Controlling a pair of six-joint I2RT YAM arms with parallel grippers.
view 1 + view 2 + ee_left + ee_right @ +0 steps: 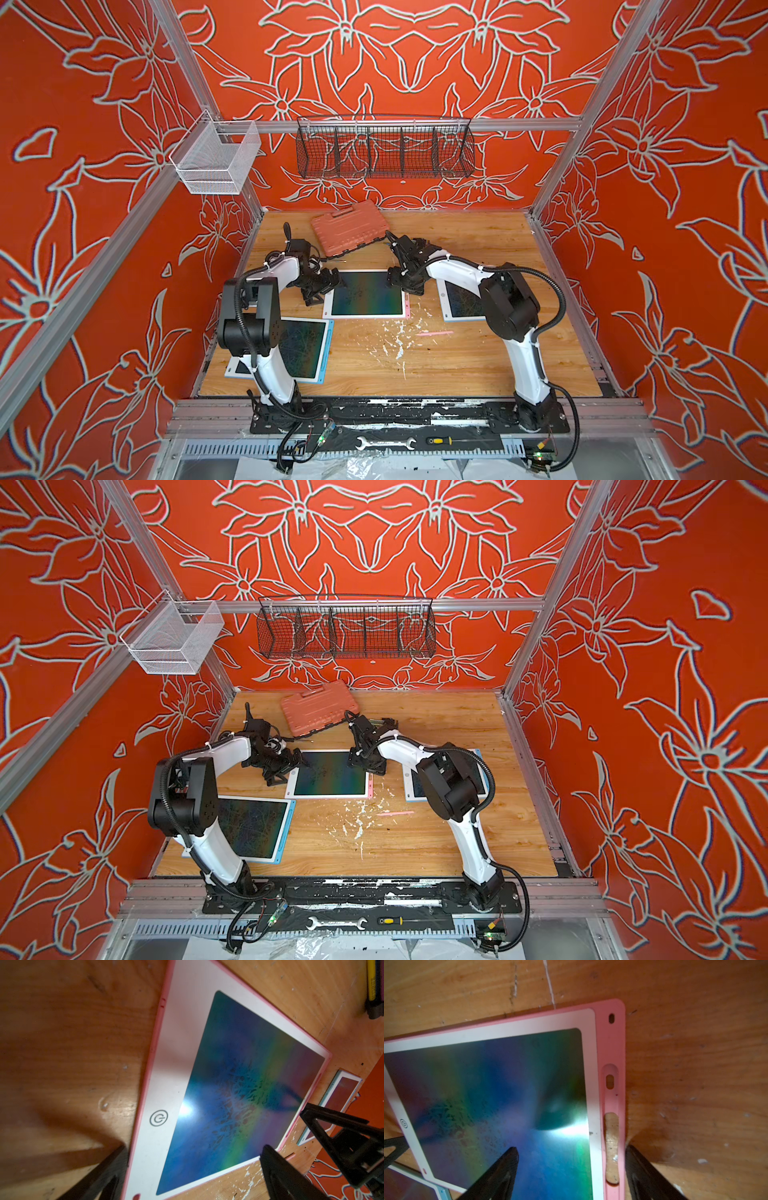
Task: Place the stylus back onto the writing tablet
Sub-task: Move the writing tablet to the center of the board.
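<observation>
A thin pink stylus point(434, 333) point(395, 813) lies loose on the wooden table, to the front right of the pink-edged writing tablet point(368, 293) point(330, 773). My left gripper point(322, 286) point(195, 1147) is open and low over the tablet's left end by the power button, holding nothing. At the tablet's right end my right gripper point(401, 284) point(572, 1148) is open. One of its fingers is over the screen and the other is outside the pink side strip point(611, 1043). The strip's stylus slot point(611, 1088) is empty.
Two blue-edged tablets lie on the table, one at the front left point(305, 349) and one under the right arm point(461, 301). An orange tool case point(349, 226) sits at the back. White flecks point(399, 336) mark the wood near the stylus. Wire baskets point(384, 147) hang on the back wall.
</observation>
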